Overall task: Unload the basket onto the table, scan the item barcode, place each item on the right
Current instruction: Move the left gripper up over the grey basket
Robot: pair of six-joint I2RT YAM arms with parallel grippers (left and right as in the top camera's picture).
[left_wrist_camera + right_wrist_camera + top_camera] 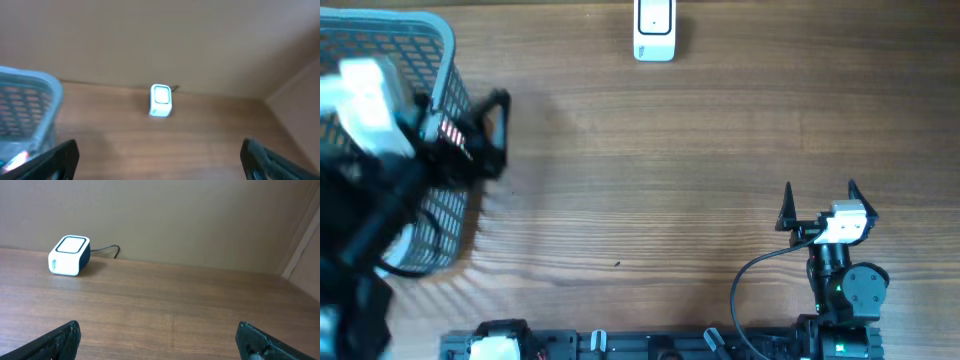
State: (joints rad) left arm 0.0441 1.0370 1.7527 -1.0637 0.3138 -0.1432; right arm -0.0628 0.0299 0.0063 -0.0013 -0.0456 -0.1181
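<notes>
Wooden table point(670, 150), scanner point(654, 30) at far edge, blue basket point(447, 62), left fingers point(56, 162) and right fingers point(59, 341) spread wide

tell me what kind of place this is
Probably a mock checkout bench, not a real shop: a small white barcode scanner stands on a wooden table, with a pale blue mesh basket at its left end.

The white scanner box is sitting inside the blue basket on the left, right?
No. The white scanner box stands on the wooden table at its far edge, well apart from the blue basket on the left. The overhead view shows this.
</notes>
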